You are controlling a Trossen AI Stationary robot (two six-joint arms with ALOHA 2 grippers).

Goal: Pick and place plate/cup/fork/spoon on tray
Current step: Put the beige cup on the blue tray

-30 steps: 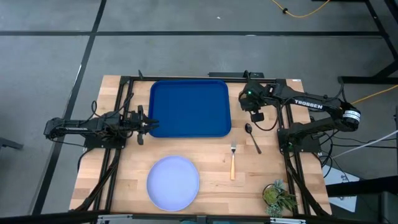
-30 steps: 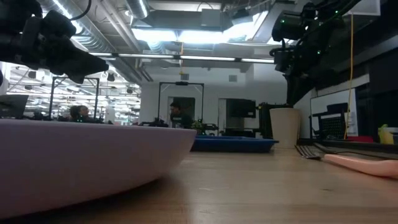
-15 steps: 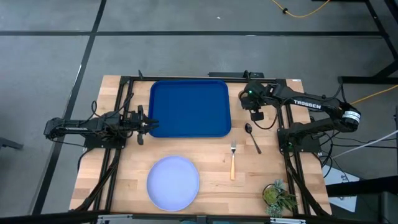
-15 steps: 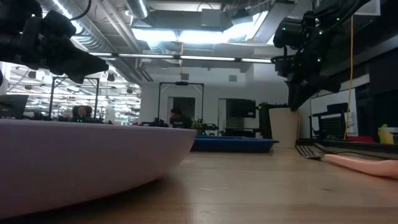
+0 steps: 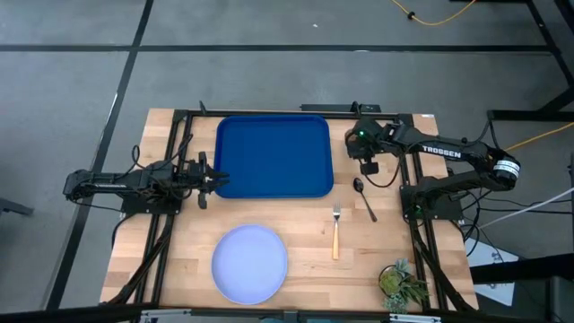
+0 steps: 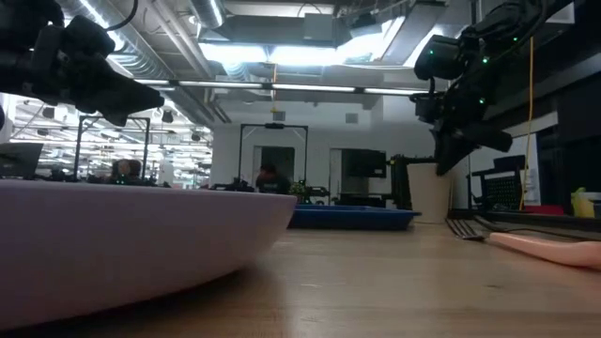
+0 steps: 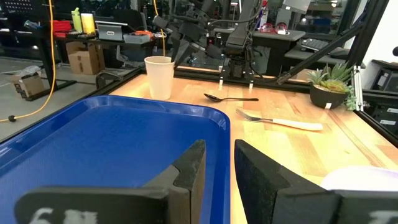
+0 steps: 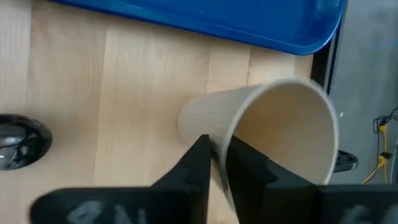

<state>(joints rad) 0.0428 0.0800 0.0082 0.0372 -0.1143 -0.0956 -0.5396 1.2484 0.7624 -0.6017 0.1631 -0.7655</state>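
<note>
Right tool [image 8: 214, 163] sits over the cup [image 8: 273, 134], upper right of the high frame beside the tray [image 5: 273, 154]; fingers narrow, pinching the cup's wall. Left tool [image 7: 216, 165] waits at the tray's left edge, fingers slightly apart, holding nothing.

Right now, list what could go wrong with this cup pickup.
The right gripper meets the cup only at its thin wall, so it may crumple, tip or slip. The spoon lies close by and could get knocked. The tray has a raised rim that might catch the cup's base.
</note>
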